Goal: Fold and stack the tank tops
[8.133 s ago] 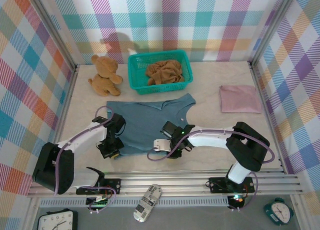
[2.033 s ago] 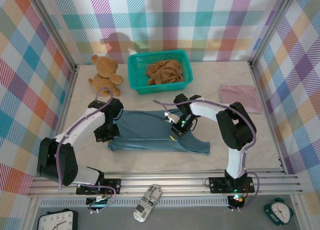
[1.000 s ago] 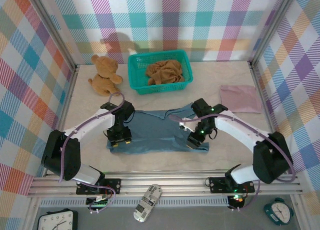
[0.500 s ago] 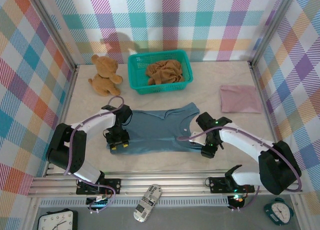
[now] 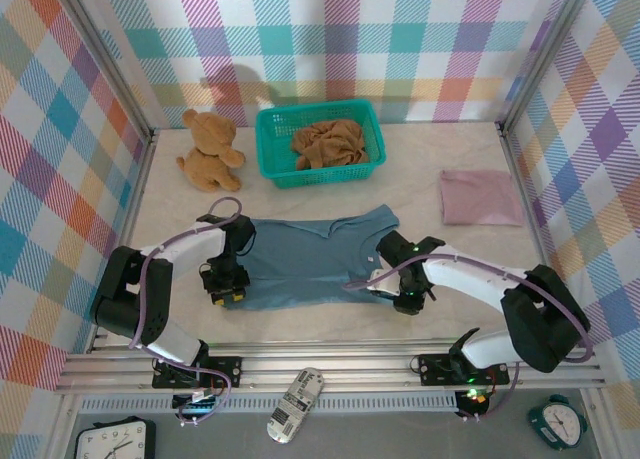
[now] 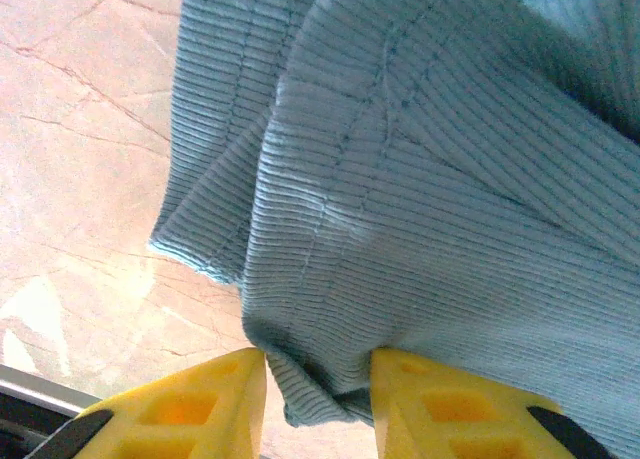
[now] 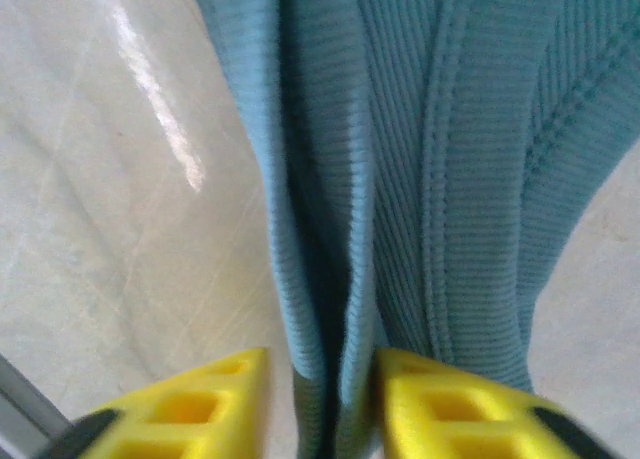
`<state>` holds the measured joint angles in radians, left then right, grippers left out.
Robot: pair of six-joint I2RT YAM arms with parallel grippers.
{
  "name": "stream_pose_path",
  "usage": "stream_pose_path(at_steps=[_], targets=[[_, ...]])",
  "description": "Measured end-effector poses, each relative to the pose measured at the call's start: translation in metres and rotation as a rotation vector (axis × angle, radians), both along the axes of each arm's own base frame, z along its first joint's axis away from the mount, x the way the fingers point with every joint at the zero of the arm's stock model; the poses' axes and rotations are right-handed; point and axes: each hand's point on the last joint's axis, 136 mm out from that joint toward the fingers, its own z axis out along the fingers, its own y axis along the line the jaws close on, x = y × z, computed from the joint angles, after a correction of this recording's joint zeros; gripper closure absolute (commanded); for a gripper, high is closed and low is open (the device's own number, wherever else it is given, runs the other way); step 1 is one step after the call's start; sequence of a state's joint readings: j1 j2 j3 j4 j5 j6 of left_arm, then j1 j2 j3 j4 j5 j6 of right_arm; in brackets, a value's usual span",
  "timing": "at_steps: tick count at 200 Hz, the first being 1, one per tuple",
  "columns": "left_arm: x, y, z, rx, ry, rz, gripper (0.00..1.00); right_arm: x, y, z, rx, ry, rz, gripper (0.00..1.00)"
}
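Fabric of the slate blue tank top (image 5: 310, 264) is bunched between the yellow fingertips of the left gripper (image 6: 318, 399). Its jaws stand about a third open, closing on the top's near left corner. The right gripper (image 7: 322, 409) is also closing, with a folded edge of the same top between its fingers. That top lies spread on the table (image 5: 300, 324), on the arms' side of the teal basket (image 5: 268, 149), with one gripper at each near corner. The ochre brown top (image 5: 328, 142) is heaped inside the basket. The dusty pink top (image 5: 480, 197) lies folded flat, well to the basket's right. A teddy bear (image 5: 210, 151) sits just left of the basket.
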<state>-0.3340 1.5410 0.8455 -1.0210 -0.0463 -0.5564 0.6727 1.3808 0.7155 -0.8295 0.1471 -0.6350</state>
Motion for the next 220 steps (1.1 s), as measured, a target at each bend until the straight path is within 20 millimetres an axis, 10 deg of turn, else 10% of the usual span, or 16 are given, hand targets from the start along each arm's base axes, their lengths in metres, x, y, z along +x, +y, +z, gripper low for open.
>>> stream_pose_path(at_steps=[83, 220], targets=[[-0.002, 0.011, 0.001, 0.027, 0.019, 0.000, 0.76, 0.028, 0.015, 0.041, 0.136, 0.075, -0.197, 0.90], [0.015, 0.033, 0.003, 0.058, 0.015, 0.038, 0.92, 0.074, 0.002, 0.005, 0.108, 0.224, -0.367, 0.79]])
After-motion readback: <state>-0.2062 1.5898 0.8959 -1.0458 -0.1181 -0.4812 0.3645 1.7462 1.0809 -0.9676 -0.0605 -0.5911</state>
